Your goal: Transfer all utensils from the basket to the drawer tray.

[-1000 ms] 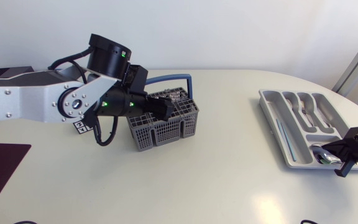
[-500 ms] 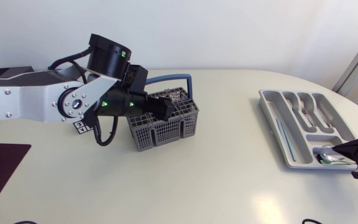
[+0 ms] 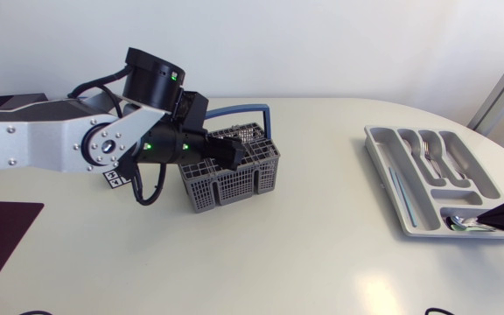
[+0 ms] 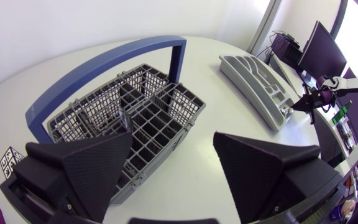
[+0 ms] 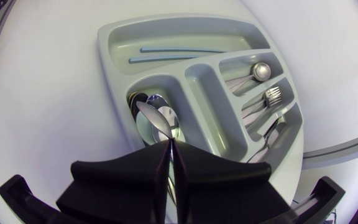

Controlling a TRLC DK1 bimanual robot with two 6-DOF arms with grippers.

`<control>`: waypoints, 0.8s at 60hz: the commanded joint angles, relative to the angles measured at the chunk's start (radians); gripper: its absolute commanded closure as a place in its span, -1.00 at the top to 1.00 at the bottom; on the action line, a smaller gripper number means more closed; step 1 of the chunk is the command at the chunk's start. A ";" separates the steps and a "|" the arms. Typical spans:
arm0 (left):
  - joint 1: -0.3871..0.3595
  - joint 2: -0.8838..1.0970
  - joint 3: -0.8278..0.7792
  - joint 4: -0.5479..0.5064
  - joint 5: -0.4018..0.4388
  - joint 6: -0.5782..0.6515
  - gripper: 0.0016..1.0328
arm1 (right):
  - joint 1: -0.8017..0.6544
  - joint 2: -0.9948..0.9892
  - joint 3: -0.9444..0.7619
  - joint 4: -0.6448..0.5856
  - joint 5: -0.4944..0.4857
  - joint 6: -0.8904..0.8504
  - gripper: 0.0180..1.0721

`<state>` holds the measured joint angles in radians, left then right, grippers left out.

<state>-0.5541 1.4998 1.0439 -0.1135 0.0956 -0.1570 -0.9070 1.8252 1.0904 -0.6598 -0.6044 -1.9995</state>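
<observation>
Fingers of the right gripper pinch a spoon by its handle over the drawer tray, above a second spoon in the end compartment. Forks lie in another compartment. The left gripper hangs spread wide over the basket.

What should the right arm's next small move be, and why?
Probably open the right tool over the drawer tray: it looks closed, and the spoon is still pinched in it over the tray compartment, so it has yet to be let go here.
</observation>
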 commanded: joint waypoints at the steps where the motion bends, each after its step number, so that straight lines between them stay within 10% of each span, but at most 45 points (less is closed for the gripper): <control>1: -0.010 0.013 -0.024 0.008 -0.007 -0.001 0.77 | 0.014 0.022 0.016 -0.017 0.020 -0.061 -0.89; 6: -0.012 0.013 -0.024 0.008 -0.007 0.002 0.77 | 0.022 0.025 0.009 0.008 0.031 -0.059 -0.75; 13: -0.012 0.013 -0.025 0.008 -0.007 0.004 0.77 | 0.023 0.011 0.006 0.014 0.031 -0.030 0.29; 48: 0.022 -0.079 -0.053 0.054 -0.045 0.007 0.76 | 0.194 -0.382 -0.225 0.083 -0.118 0.559 0.31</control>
<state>-0.5495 1.4616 1.0264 -0.0864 0.0746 -0.1314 -0.7536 1.4597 0.9344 -0.5964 -0.7147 -1.5715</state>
